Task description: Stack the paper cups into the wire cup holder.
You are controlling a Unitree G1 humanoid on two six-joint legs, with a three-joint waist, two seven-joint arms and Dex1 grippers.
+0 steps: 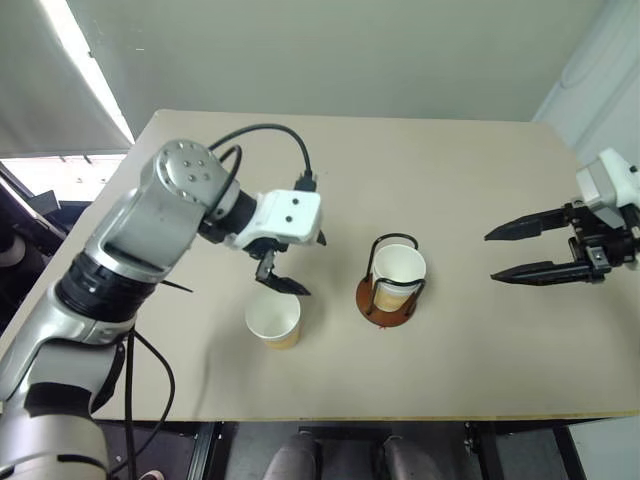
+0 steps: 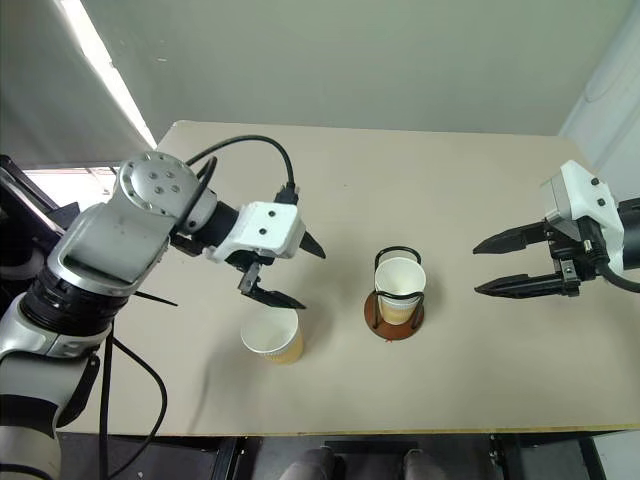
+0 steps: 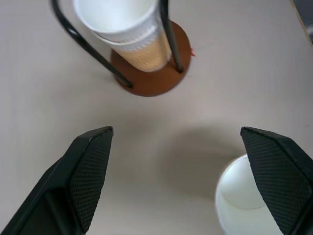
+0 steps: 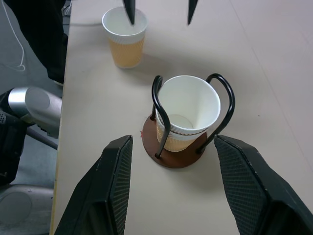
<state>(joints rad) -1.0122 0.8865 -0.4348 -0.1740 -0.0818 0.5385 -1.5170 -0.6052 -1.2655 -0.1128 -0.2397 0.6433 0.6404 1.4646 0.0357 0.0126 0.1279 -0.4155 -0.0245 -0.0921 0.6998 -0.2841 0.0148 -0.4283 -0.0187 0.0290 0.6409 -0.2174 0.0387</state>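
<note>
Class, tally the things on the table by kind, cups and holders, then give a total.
Tan-and-white tapered paper cups: 3 (one loose, apparently two nested in the holder)
Black wire cup holder with round reddish-brown base: 1
Total: 4

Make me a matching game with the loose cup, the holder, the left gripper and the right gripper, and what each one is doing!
Things:
1. loose cup
2. holder
3. left gripper
4. right gripper

States:
A. open, off to the side of the holder, nothing between its fingers
B. has cups nested inside its wire loops
C. stands upright on the table, by itself
D. open, just above the loose cup

Pairs: 1-C, 2-B, 3-D, 4-A
</note>
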